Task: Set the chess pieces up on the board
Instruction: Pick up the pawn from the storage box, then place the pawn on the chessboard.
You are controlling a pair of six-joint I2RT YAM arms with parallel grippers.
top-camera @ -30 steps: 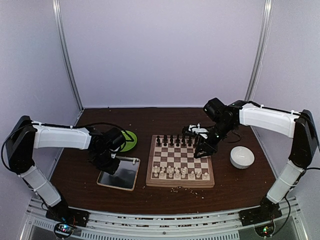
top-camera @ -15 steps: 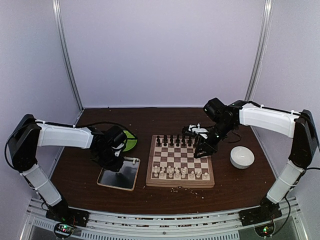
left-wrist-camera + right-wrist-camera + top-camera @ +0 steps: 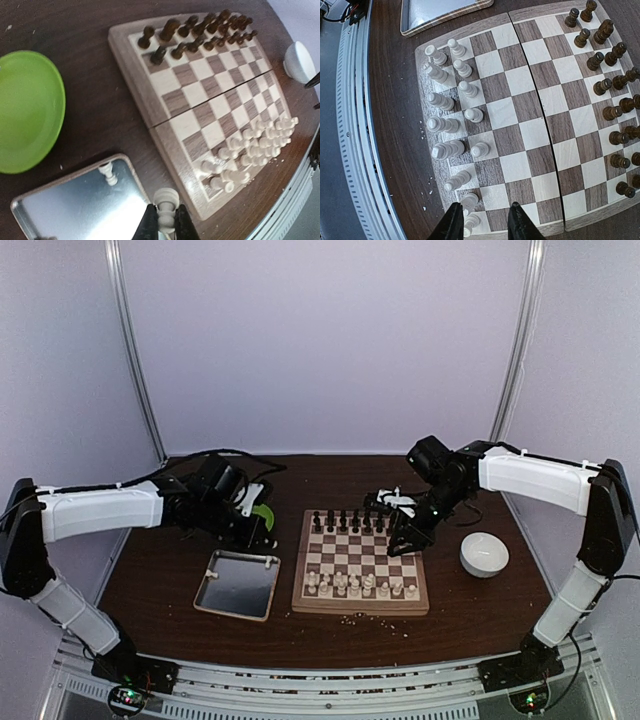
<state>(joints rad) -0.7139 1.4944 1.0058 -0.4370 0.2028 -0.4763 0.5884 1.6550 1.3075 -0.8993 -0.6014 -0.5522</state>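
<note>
The board [image 3: 360,608] lies mid-table, with dark chess pieces [image 3: 350,520] along its far rows and cream-white pieces [image 3: 360,585] along its near rows. My left gripper [image 3: 265,533] hangs above the gap between the tray and the board. In the left wrist view it [image 3: 165,226] is shut on a cream-white pawn [image 3: 165,206], held upright. Two more white pieces lie in the silver tray [image 3: 75,210]. My right gripper [image 3: 405,535] hovers over the board's right edge. In the right wrist view it [image 3: 485,220] is open and empty above the white pieces [image 3: 447,125].
A green plate [image 3: 27,112] lies left of the board, behind the tray [image 3: 237,585]. A white bowl [image 3: 484,554] stands right of the board. Pale crumbs [image 3: 350,618] lie along the board's near rim.
My left arm has risen from the tray and swung back toward the green plate, carrying a white pawn. The right arm has not moved.
</note>
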